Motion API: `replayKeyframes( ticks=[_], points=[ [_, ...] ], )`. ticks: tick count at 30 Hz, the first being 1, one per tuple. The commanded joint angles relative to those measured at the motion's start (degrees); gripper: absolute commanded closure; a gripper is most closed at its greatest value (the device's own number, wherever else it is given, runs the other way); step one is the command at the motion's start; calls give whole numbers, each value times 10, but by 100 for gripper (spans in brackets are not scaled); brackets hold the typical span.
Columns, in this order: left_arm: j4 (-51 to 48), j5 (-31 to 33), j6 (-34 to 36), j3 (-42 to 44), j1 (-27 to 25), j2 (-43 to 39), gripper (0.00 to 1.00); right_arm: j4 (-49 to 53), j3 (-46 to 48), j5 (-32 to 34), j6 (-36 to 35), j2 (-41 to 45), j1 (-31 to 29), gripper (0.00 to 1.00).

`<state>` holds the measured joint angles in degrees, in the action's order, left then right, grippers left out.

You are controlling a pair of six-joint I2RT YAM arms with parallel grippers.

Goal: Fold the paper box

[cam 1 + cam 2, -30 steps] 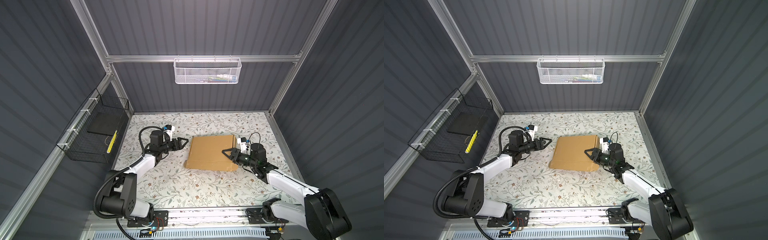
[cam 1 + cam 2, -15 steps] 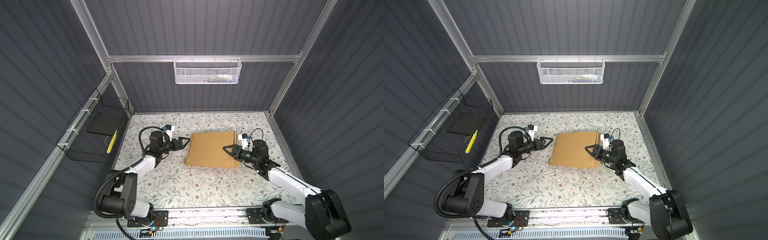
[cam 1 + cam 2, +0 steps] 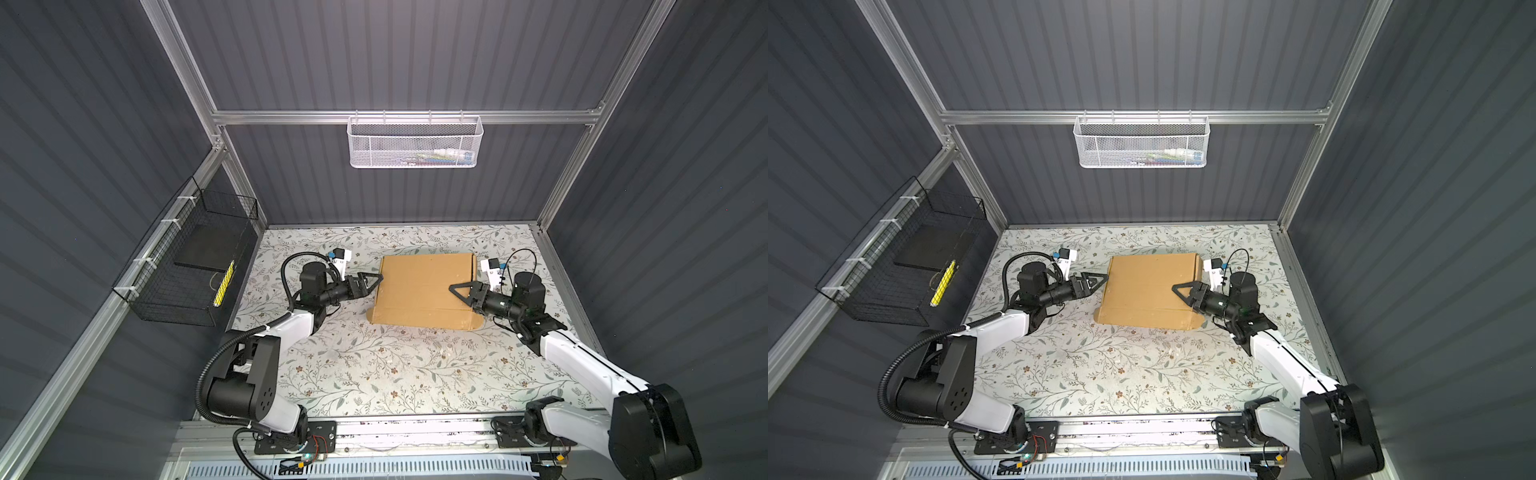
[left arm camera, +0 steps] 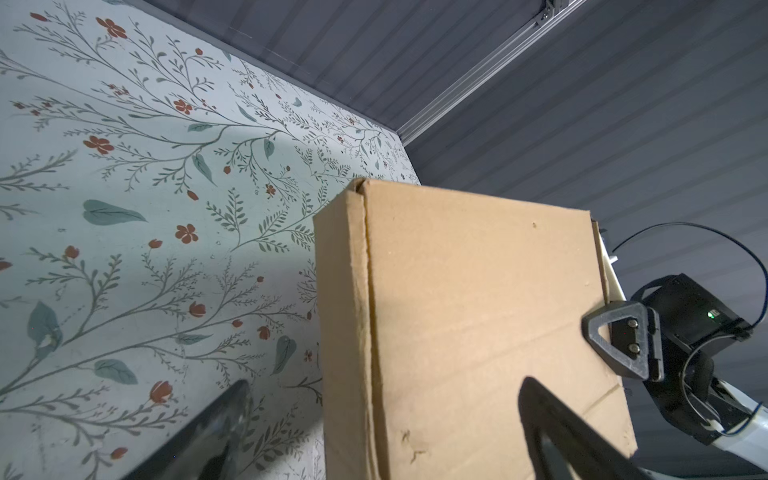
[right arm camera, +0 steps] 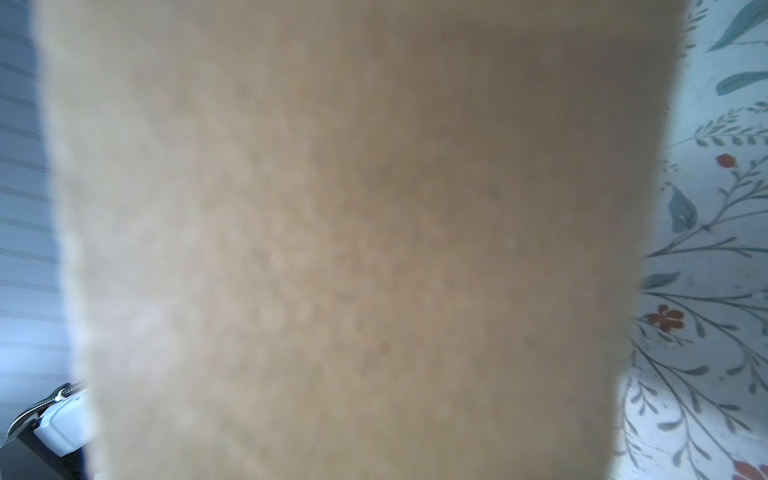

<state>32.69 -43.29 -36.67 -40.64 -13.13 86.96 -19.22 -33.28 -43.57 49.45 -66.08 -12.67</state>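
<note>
Top views both show the floral-patterned desk (image 3: 374,374) between dark ribbed walls. On its far middle part the paper box (image 3: 422,291) is found, closed into a shallow brown rectangle, with its broad panel upward and a rounded tab showing at its near right corner. The box is flanked by the two arms, the left one at its left side and the right one reaching over its right edge. In the left wrist view the left fingers (image 4: 540,407) are seen spread wide, one above the top panel and one down by the desk, with the box's left wall between them; contact cannot be confirmed. The right fingers (image 4: 627,338) are set partway closed across the right edge, one laid on the top panel and the other hidden beneath, and the box is judged gripped there. The right wrist view is filled by blurred cardboard.
</note>
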Motion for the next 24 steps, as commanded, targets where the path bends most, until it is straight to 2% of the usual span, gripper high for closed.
replayKeyframes(
  ticks=[1,14,24],
  points=[
    [39,-29,-16,8,0,6,0,-17,-23,-32,-2,8,10,50],
    [103,-67,-57,9,0,16,0,-60,-38,-86,29,6,47,50],
    [265,-109,-175,8,0,65,0,-67,-55,-125,22,1,53,50]
  ],
)
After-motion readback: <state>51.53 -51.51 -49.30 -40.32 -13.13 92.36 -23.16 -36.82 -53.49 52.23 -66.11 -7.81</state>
